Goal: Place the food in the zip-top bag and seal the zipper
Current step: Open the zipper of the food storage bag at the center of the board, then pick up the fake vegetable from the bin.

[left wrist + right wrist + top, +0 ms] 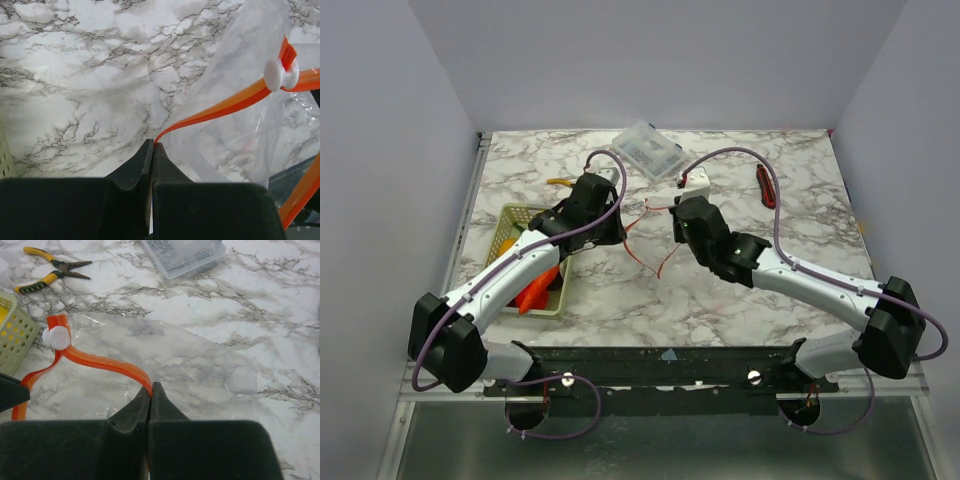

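Bench (740,300): white with grey marble lines. All the things sit on it.
Zip-top bag (200,365): clear, floppy and crinkly. It is in the middle of the bench, between the two arms.
Zipper (100,362): the orange strip along the bag's mouth. It bends in a curve and is not straight.
Slider (56,337): a small round white piece on the zipper. It sits on the stretch between the two places where the zipper is pinched.
Left fingers (137,167): pressed tight together. Their tips pinch the orange zipper, with the clear bag just to their right.
Right fingers (132,410): pressed tight together too. Their tips pinch another spot on the zipper, and the bag's plastic spreads out past them.
Basket (520,209): pale green with little holes. It is on the left side of the bench, partly under the left arm.
Carrot (542,290): orange. It lies in the near part of the basket, apart from the bag, and the left arm hides some of it.
Yellow food (507,245): in the basket too. I cannot tell which fruit it is.
Pliers (50,270): they have yellow handles and lie on the bench behind the basket.
Clear box (648,150): hard and see-through, at the far edge of the bench behind the bag.
Red knife (765,185): far to the right, well apart from the bag.
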{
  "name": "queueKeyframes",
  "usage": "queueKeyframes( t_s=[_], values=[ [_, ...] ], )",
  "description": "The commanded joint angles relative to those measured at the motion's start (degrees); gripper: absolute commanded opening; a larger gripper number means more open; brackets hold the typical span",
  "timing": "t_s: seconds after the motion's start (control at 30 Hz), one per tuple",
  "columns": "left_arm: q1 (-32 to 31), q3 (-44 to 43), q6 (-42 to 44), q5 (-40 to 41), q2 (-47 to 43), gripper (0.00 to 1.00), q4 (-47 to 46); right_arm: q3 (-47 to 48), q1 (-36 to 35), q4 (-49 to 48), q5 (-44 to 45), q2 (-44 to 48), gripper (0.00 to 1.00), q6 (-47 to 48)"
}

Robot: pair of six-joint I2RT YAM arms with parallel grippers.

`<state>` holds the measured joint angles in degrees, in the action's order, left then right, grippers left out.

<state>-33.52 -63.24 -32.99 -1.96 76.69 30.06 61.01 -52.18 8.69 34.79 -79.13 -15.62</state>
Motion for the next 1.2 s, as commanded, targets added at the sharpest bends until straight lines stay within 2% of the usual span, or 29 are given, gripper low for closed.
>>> queueKeyframes(
  t_s=[0.0,0.17,0.3,0.37,0.57,0.73,0.83,1.07,1.17],
  values=[
    [-0.30,-0.36,1.03,2.01,-2.33,0.07,1.60,-3.54,0.54,-6.63,-2.25,1.40,0.00,7.32],
    [-0.27,-1.03,2.31,2.04,-4.48,0.53,4.40,-5.74,0.59,-10.71,-5.40,0.61,0.00,8.97],
    [-0.27,1.06,4.87,6.23,-11.17,0.80,8.54,-7.93,0.59,-13.54,-7.71,1.16,0.00,9.78],
    [-0.22,2.32,5.72,8.58,-14.95,0.96,11.69,-9.26,0.59,-14.82,-8.22,1.43,0.00,9.78],
    [0.11,4.77,1.65,20.02,-24.55,0.99,24.65,-11.23,0.59,-15.53,-9.33,2.55,0.00,9.25],
    [1.15,7.69,-10.72,30.15,-27.26,0.99,33.32,-12.99,0.59,-16.99,-11.76,5.12,0.00,9.23],
    [1.70,11.43,-14.00,33.62,-28.94,0.99,32.47,-13.72,0.64,-17.50,-12.67,5.67,0.00,9.20],
    [2.34,15.77,-8.98,33.02,-30.58,0.99,24.91,-14.77,0.59,-18.26,-14.84,6.47,0.00,9.25],
    [2.54,17.13,-7.66,35.27,-29.06,0.99,23.68,-15.13,0.59,-18.58,-15.41,7.21,0.00,9.14]
  ],
)
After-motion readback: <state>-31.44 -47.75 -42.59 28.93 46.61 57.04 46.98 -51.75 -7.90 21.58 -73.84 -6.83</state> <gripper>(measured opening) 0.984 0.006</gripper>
